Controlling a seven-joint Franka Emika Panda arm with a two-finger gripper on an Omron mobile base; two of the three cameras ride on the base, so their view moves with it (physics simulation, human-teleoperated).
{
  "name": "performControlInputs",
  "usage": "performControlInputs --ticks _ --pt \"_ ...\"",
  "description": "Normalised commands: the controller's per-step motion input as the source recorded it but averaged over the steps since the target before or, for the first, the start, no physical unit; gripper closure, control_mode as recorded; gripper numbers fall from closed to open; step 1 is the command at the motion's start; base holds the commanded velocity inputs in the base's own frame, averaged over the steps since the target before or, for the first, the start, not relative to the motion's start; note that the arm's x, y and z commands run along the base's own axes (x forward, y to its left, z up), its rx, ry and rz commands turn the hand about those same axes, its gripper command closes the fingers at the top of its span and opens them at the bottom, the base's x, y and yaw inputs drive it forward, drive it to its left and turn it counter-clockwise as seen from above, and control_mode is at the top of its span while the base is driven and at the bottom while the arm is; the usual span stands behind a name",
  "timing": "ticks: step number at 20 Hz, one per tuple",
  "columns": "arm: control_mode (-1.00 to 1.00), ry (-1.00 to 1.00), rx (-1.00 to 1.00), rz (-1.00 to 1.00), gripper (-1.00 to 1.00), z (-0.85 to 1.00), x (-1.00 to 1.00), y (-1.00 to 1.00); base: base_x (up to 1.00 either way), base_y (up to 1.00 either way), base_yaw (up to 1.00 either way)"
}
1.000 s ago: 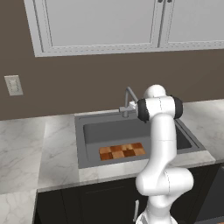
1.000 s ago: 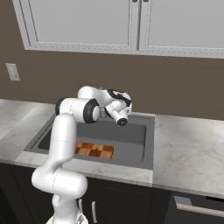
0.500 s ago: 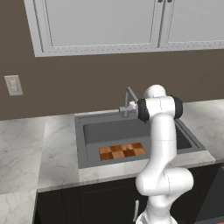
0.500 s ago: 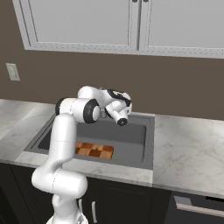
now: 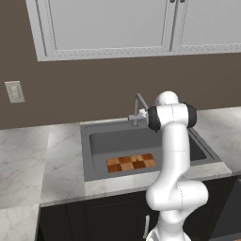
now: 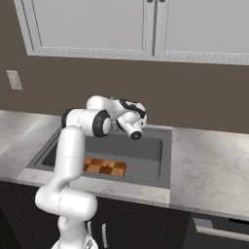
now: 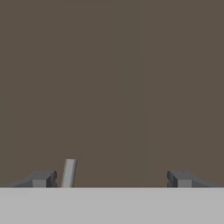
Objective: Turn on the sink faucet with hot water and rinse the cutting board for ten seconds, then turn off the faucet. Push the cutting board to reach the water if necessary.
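The sink (image 5: 94, 155) is a dark grey basin sunk into the marble worktop (image 5: 28, 160), with a wide grey rim all round; most of its floor is bare, leaving open room behind and to either side of the cutting board (image 5: 131, 163). The checkered board lies flat on the basin floor, near the front wall and toward the middle of the basin in the left base view; in the right base view it (image 6: 104, 168) sits close to the front wall and partly behind the white arm. The faucet (image 5: 138, 109) stands at the back rim, against the brown wall (image 5: 94, 89), its angled spout leaning out over the basin. The pincer (image 7: 111, 179) is raised at the back of the sink beside the faucet, well above and behind the board and apart from it. In the hand view its two dark fingertips (image 7: 43, 178) stand wide apart with nothing between them, facing the brown wall, and a thin pale grey bar, apparently part of the faucet (image 7: 68, 173), rises just inside the fingertip on that picture's left. In the left base view the arm's elbow covers the hand, while the right base view shows the hand (image 6: 132, 127) turned toward the wall but hides the faucet behind it. White cabinets (image 6: 146, 29) hang above.
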Motion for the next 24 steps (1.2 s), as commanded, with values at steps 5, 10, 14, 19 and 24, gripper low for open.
performControlInputs --ticks 5,10,14,19,24 --pt "-1.00 0.00 0.00 0.00 -1.00 0.00 0.00 0.00 0.00 0.00 0.00" --pt "-1.00 0.00 0.00 0.00 -1.00 0.00 0.00 0.00 0.00 0.00 0.00" --pt "-1.00 0.00 0.00 0.00 -1.00 0.00 0.00 0.00 0.00 0.00 0.00" --pt "-1.00 0.00 0.00 0.00 -1.00 0.00 0.00 0.00 0.00 0.00 0.00" --pt "-1.00 0.00 0.00 0.00 -1.00 0.00 0.00 0.00 0.00 0.00 0.00"
